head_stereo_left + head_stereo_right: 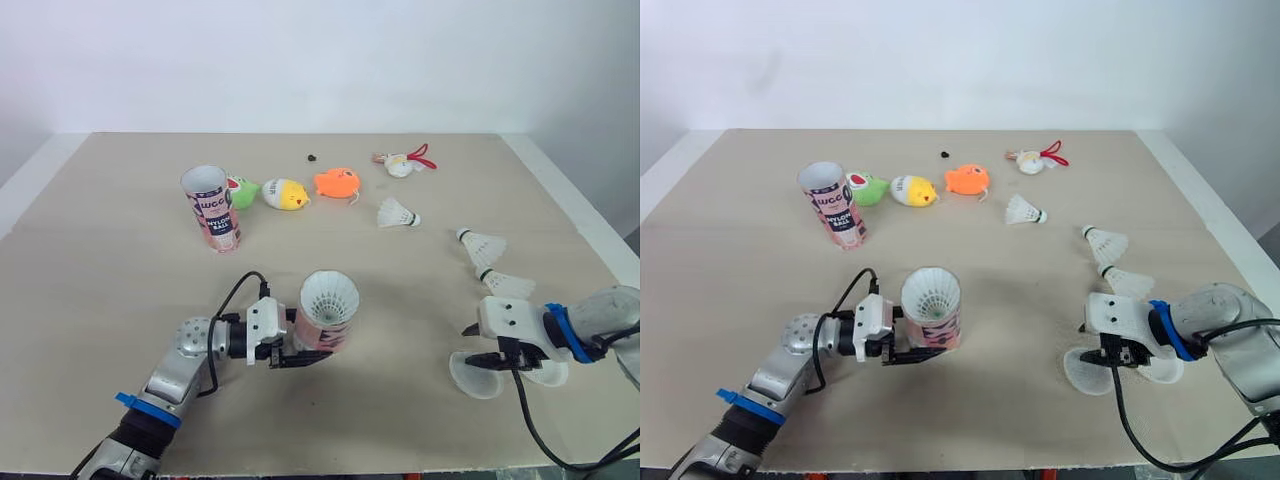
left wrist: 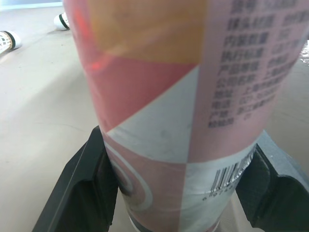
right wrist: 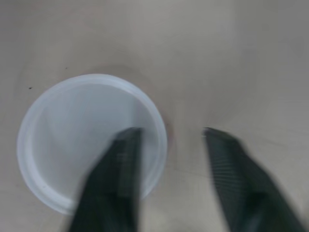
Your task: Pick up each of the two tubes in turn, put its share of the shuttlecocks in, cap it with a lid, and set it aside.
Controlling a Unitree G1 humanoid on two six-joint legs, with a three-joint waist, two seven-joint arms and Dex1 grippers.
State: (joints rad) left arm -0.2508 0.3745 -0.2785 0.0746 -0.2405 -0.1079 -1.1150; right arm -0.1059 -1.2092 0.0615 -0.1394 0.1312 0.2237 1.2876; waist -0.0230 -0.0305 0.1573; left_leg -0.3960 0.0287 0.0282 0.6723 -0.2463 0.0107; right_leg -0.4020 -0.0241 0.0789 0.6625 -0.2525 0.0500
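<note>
Left pincer (image 1: 303,357) pinches the lower part of the near tube (image 1: 328,310), one black finger on each side. This tube is at front centre of the worktop (image 1: 100,300), mouth open, with a white feather skirt inside (count not readable). The second tube (image 1: 212,208) stands open at rear left, slightly tilted, just beside a green toy (image 1: 241,191). A yellow toy (image 1: 285,194) and an orange toy (image 1: 337,183) follow in a row.

Loose at right are the far shuttlecock (image 1: 398,213), middle shuttlecock (image 1: 481,245) and near shuttlecock (image 1: 506,284).

Right pincer (image 3: 169,131) is spread over a translucent lid (image 3: 72,145) lying flat. One finger is above the lid's inner edge and the other is outside the rim. Contact is unclear. It is possibly just hovering. A second lid (image 1: 548,376) lies beside it.
</note>
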